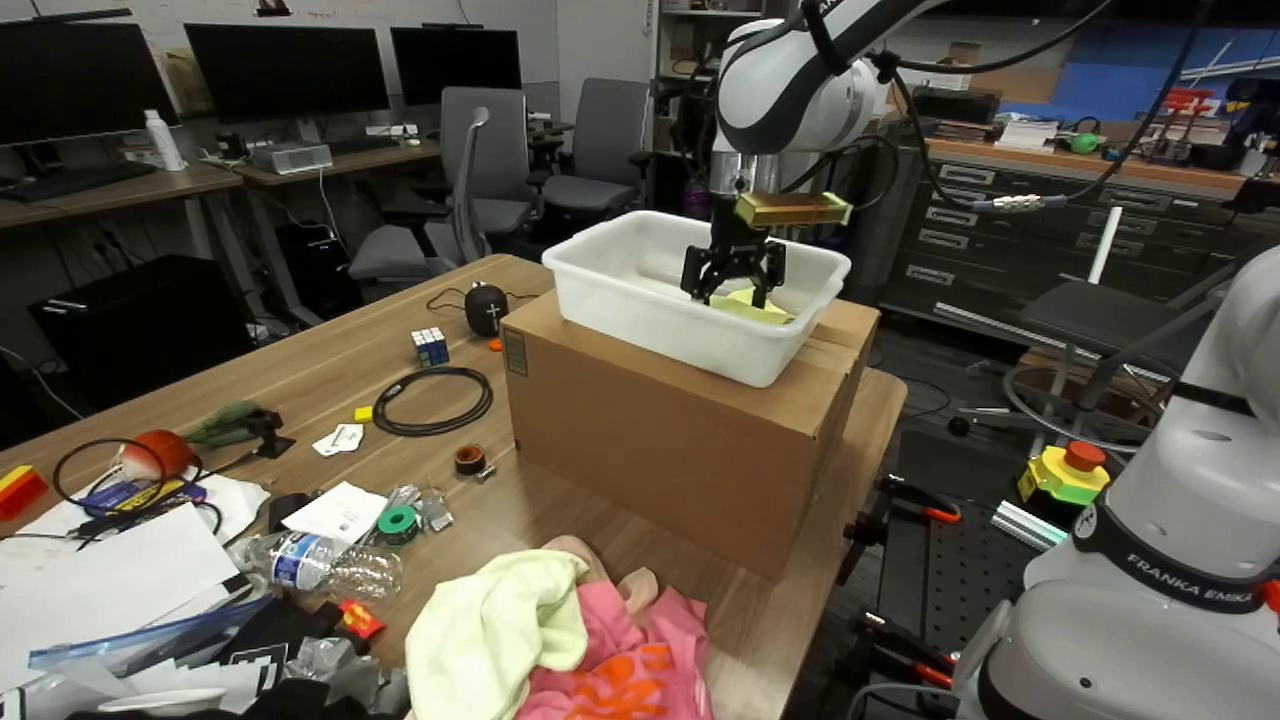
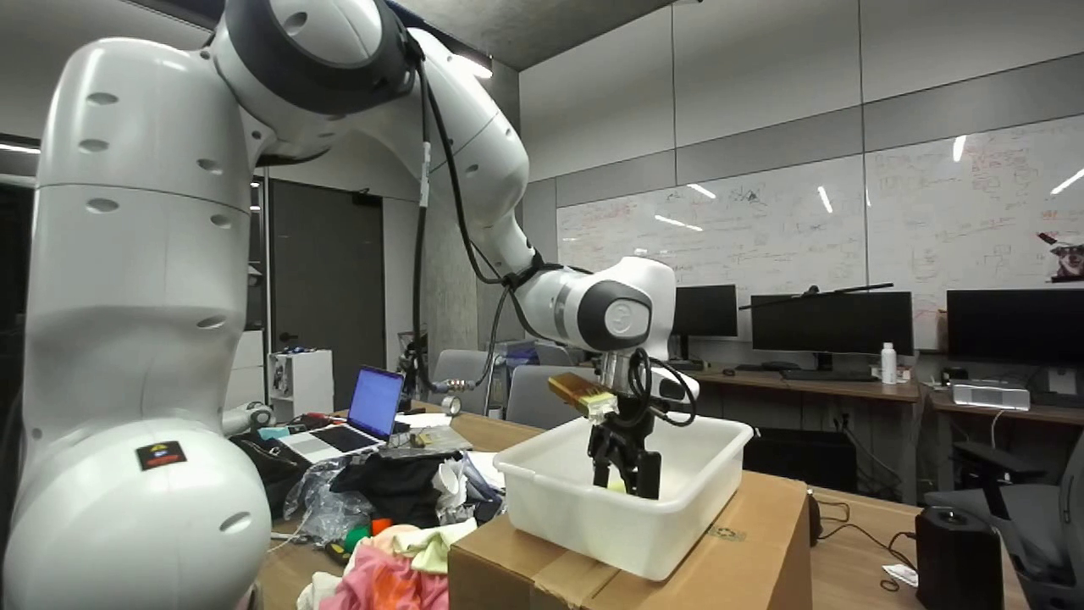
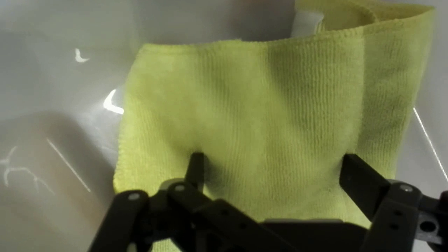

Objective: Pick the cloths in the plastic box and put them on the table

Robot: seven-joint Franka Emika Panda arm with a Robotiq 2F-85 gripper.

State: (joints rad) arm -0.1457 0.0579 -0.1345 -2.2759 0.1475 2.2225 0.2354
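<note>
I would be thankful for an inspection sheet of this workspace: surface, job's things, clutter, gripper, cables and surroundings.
Surface: wooden table, with a cardboard box standing on it.
Job's things: white plastic box on the cardboard box, a yellow cloth inside it. On the table, a pale yellow cloth lies partly over a pink cloth with orange print.
Clutter: plastic bottle, papers, Rubik's cube, laptop.
Gripper: open, inside the plastic box; above the yellow cloth or touching it, cannot tell which.
Cables: coiled black cable on the table; black cables along the arm.
Surroundings: monitors on desks, office chairs, whiteboard.
</note>
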